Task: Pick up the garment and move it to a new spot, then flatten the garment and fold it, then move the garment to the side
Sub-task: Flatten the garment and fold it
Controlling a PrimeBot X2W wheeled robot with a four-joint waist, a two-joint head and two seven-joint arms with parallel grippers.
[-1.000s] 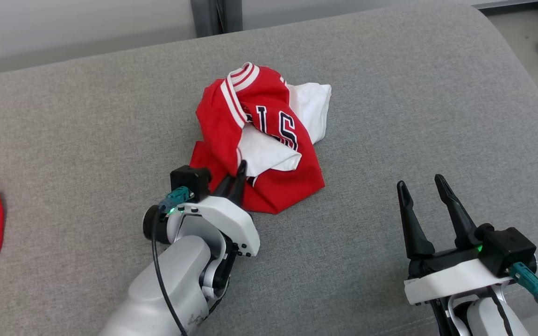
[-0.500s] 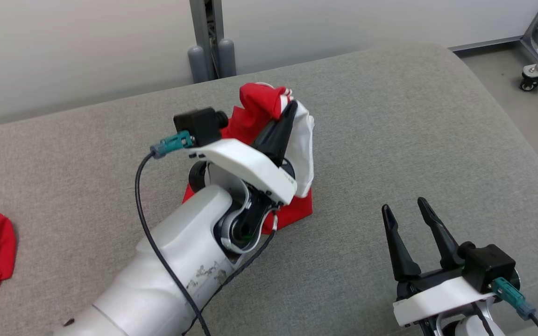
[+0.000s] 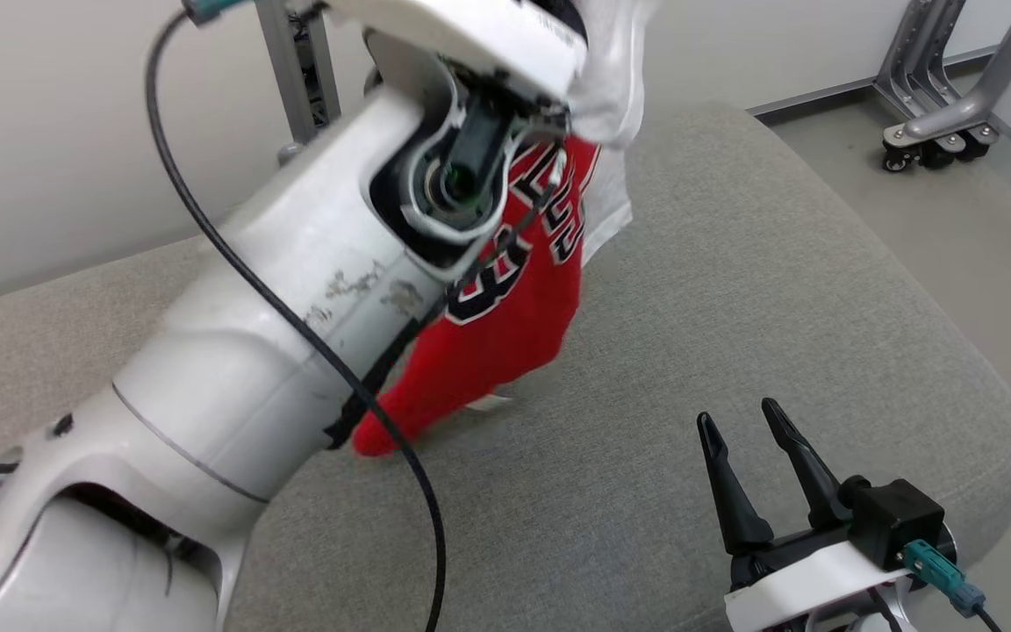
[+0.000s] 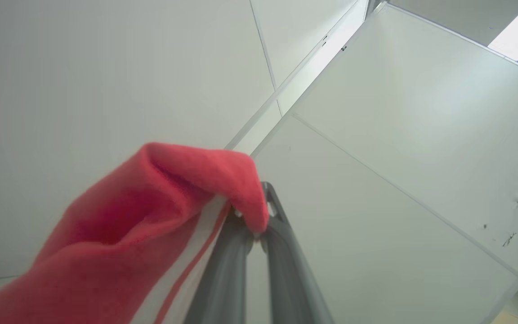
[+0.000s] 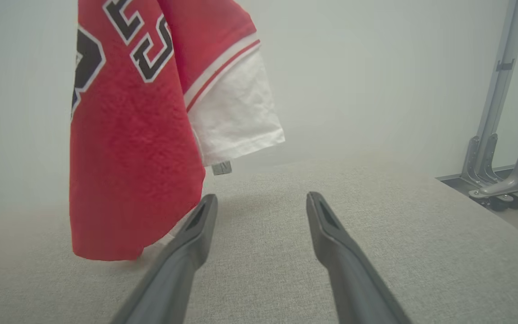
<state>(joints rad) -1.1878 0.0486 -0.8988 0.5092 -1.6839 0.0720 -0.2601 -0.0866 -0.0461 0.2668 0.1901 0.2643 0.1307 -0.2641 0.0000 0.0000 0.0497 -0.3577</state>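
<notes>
1. Our left hand [image 4: 256,225] is raised high. Its two dark fingers are pressed together on a fold of the red garment [image 4: 151,211], right by a white-and-red striped trim. In the left wrist view the cloth drapes over one fingertip.
2. From that pinch the garment hangs down beside our pale left forearm [image 3: 277,333], above the grey cushion [image 3: 734,290].
3. The hanging cloth is red with black, white-edged lettering. A white panel shows on its far side.
4. The lowest red corner comes down close to the cushion; we cannot tell whether it touches.
5. Our right hand [image 3: 738,412] sits low at the lower right of the head view. Its fingers are spread with nothing between them. They point toward the hanging garment and stay apart from it.
6. A wheeled metal stand [image 3: 935,114] is on the floor past the cushion's far right corner, against a pale wall.
</notes>
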